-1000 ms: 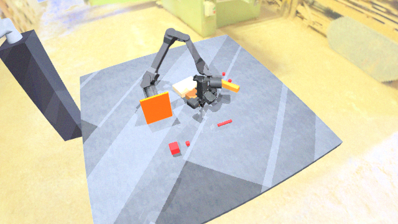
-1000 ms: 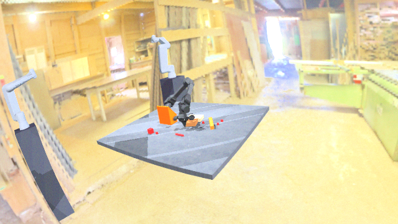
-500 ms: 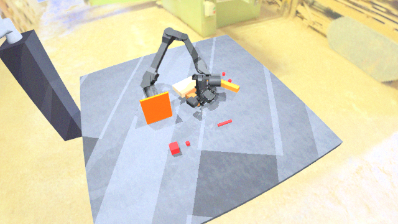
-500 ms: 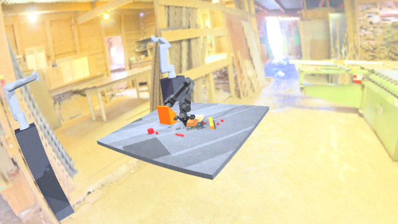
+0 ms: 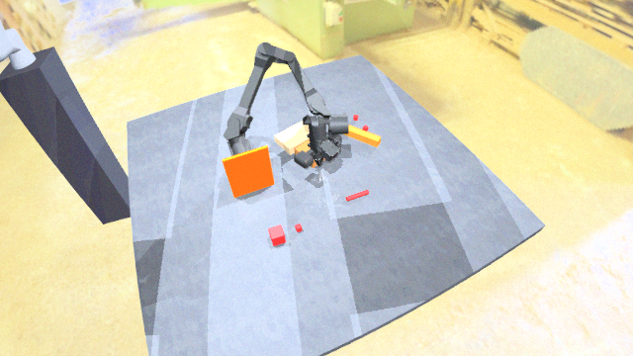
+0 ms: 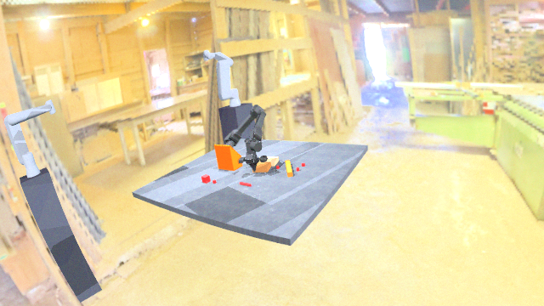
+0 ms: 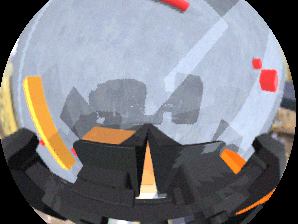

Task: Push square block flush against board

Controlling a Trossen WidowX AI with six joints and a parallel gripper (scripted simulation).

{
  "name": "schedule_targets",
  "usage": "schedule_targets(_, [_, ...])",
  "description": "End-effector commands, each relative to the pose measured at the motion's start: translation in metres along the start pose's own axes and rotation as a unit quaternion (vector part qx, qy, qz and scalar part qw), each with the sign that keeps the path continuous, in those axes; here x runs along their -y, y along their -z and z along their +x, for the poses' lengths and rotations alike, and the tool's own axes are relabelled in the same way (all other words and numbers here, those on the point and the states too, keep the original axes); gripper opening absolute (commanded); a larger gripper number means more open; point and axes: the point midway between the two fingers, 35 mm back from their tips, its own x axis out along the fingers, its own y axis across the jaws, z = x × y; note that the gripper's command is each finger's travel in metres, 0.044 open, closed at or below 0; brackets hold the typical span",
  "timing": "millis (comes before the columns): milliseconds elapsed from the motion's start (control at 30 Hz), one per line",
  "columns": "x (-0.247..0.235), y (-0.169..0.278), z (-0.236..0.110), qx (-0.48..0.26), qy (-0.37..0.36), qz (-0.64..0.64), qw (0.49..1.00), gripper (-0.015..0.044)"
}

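A pale cream piece [image 5: 287,139] [image 6: 274,161] lies beside a tan-orange one [image 5: 301,147] [image 6: 263,167] [image 7: 107,135]. The gripper [image 5: 318,164] [image 6: 255,170] [image 7: 148,127] points downward, fingers closed together, gripping nothing.

From above, the gripper [image 5: 318,163] [image 6: 255,170] [image 7: 148,127] hides the cream block's [image 5: 289,138] three o'clock end and much of the orange piece [image 5: 302,147], while the wrist view crops the red stick [image 7: 176,5] at twelve o'clock
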Motion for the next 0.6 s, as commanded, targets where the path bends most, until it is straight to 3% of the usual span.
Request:
schedule_targets(0, [0.002,0.008,0.003,-0.007,0.003,0.003,1.0,0.0])
schedule_targets(567, [-0.001,0.025,0.003,-0.006,0.004,0.003,1.0,0.0])
